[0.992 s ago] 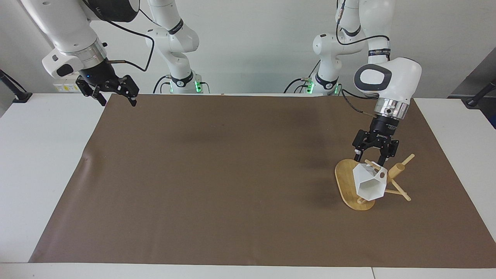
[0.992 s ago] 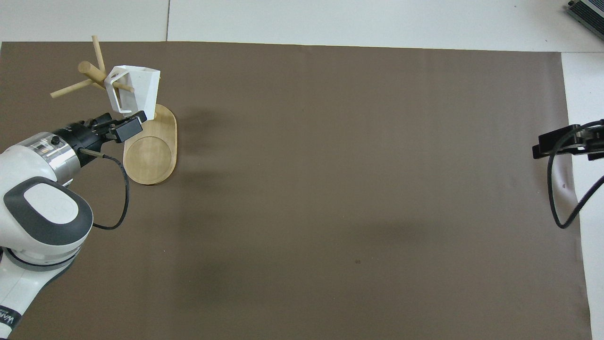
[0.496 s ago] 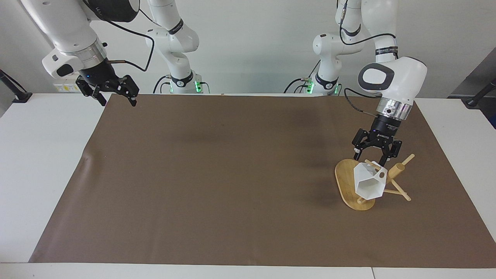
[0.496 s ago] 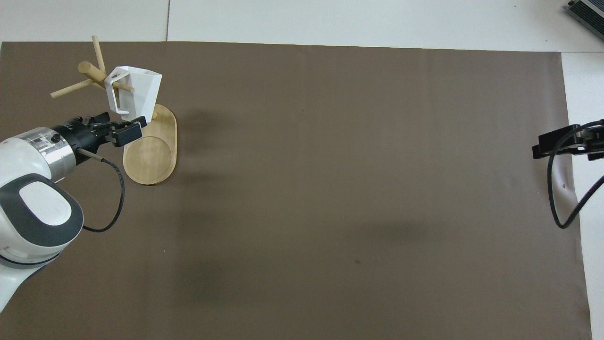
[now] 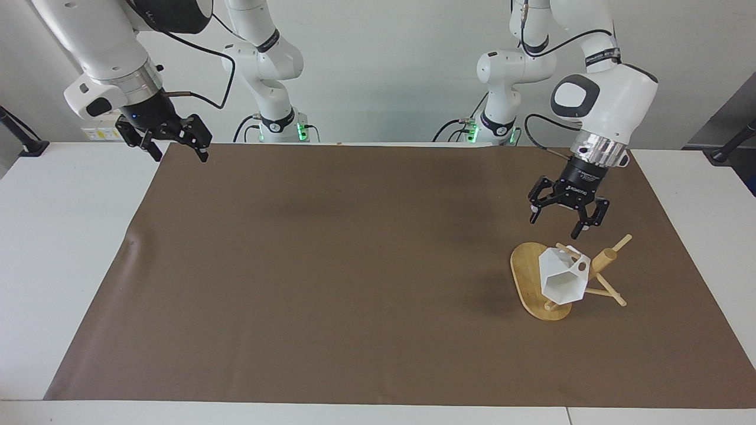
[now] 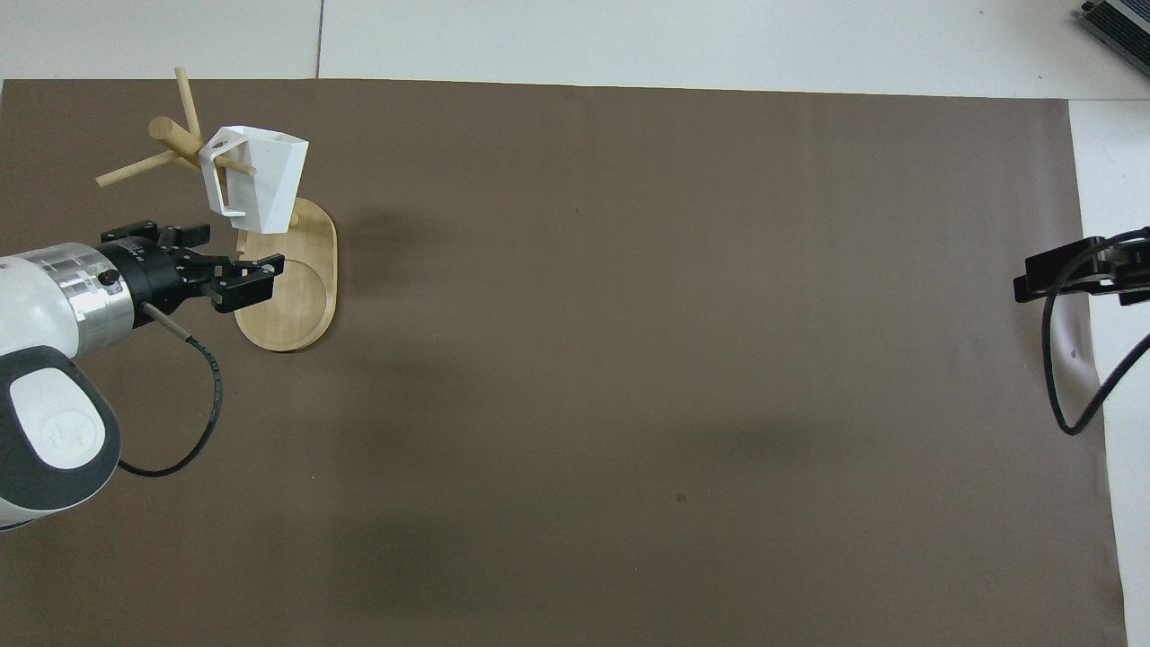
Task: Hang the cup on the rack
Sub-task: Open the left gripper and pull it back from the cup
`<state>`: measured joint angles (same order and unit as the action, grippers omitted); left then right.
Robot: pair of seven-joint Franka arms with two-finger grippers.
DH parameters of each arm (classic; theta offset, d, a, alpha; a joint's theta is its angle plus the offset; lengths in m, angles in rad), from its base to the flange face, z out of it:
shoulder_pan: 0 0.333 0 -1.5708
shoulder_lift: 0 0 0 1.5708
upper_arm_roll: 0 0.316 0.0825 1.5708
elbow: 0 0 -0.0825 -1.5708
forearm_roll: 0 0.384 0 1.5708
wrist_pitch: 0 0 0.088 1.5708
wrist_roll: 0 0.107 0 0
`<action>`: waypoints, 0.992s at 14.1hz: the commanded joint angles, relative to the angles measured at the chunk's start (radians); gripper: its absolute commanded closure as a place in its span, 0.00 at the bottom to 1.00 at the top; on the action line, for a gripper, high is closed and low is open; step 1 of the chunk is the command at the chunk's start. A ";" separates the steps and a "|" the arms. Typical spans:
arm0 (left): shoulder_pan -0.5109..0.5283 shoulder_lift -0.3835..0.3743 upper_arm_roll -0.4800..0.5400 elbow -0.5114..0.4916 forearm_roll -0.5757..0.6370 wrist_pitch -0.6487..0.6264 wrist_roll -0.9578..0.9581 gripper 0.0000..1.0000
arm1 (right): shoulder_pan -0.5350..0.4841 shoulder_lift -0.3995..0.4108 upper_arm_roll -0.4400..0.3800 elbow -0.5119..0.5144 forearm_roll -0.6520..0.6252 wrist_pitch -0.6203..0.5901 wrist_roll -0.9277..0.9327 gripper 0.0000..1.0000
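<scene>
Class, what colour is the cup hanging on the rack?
White; the cup shows best in the overhead view.

A white table [image 5: 65,248] fills the frame, covered by a brown mat [image 5: 354,265] (creased at its left edge); a plain white wall [image 5: 384,59] spans the top.

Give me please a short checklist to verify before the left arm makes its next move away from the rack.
1. The cup hangs by its handle on a peg of the rack: ok.
2. The left gripper is open and holds nothing: ok.
3. The left gripper is apart from the cup, up in the air over the mat beside the rack: ok.
4. The rack base lies flat on the mat: ok.
5. The cup sits fully down on the peg: cannot tell.
6. The right gripper is open and waits over the mat's edge at its own end of the table: ok.
</scene>
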<state>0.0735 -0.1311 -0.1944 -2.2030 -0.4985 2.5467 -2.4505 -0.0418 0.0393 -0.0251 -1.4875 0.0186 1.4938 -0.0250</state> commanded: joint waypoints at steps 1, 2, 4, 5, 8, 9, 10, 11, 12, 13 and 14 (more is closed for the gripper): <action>0.009 -0.053 -0.002 0.005 0.119 -0.083 -0.005 0.00 | 0.002 -0.006 -0.002 -0.002 -0.003 -0.001 -0.015 0.00; 0.008 -0.054 -0.002 0.023 0.176 -0.112 -0.005 0.00 | 0.002 -0.006 -0.002 -0.002 -0.003 0.000 -0.015 0.00; -0.003 -0.054 -0.008 0.069 0.266 -0.199 0.072 0.00 | 0.002 -0.006 -0.002 -0.002 -0.002 0.000 -0.015 0.00; -0.003 -0.054 -0.008 0.086 0.271 -0.236 0.138 0.00 | 0.002 -0.006 -0.002 -0.002 -0.003 -0.001 -0.015 0.00; -0.005 -0.065 -0.010 0.111 0.278 -0.310 0.382 0.00 | 0.002 -0.006 -0.002 -0.002 -0.002 0.000 -0.015 0.00; -0.003 -0.065 -0.010 0.121 0.278 -0.341 0.494 0.00 | 0.002 -0.006 -0.002 -0.002 -0.003 -0.001 -0.015 0.00; -0.001 -0.065 -0.007 0.134 0.278 -0.365 0.613 0.00 | 0.002 -0.006 -0.002 -0.002 -0.003 -0.001 -0.015 0.00; 0.002 -0.064 -0.002 0.155 0.278 -0.390 0.710 0.00 | 0.002 -0.006 -0.002 -0.002 -0.002 -0.001 -0.015 0.00; 0.005 -0.061 -0.002 0.172 0.278 -0.416 0.804 0.00 | 0.002 -0.006 -0.002 -0.002 -0.002 -0.001 -0.015 0.00; 0.006 -0.061 -0.002 0.184 0.278 -0.443 0.925 0.00 | 0.002 -0.006 -0.002 -0.002 -0.002 -0.001 -0.015 0.00; 0.008 -0.061 0.000 0.186 0.278 -0.460 1.044 0.00 | 0.002 -0.006 -0.002 -0.002 -0.002 -0.001 -0.015 0.00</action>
<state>0.0723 -0.1862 -0.1962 -2.0411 -0.2378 2.1482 -1.5894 -0.0418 0.0393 -0.0251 -1.4875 0.0186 1.4938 -0.0250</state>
